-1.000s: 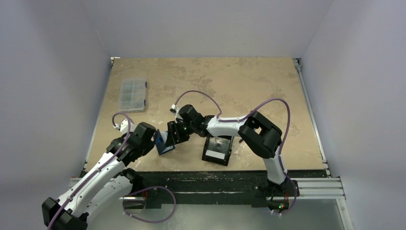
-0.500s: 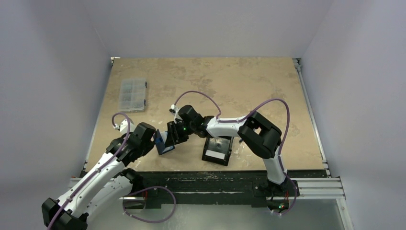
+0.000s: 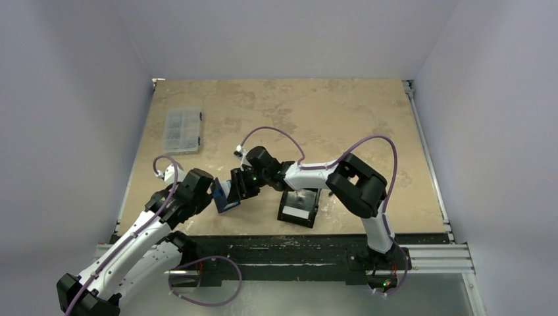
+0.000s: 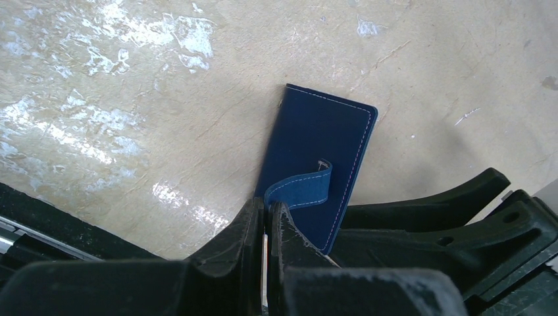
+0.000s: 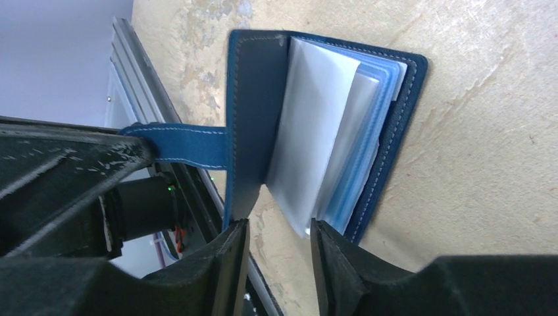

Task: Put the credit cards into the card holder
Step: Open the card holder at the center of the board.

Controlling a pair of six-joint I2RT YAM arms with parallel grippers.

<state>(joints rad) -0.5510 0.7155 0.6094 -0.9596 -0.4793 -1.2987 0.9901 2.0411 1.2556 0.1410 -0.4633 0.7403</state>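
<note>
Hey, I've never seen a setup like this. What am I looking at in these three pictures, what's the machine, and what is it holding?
These are two robot arms bolted to a table, each ending in a two-finger pincer. One picture looks down from above. The other two come from small cameras on each wrist, so each shows its own fingers. On the table are a clear box, a black tray and a blue card holder. The left pincer is shut on the holder's strap, holding its cover open. The right pincer is open and sits at the edge of the clear sleeves inside.
</note>
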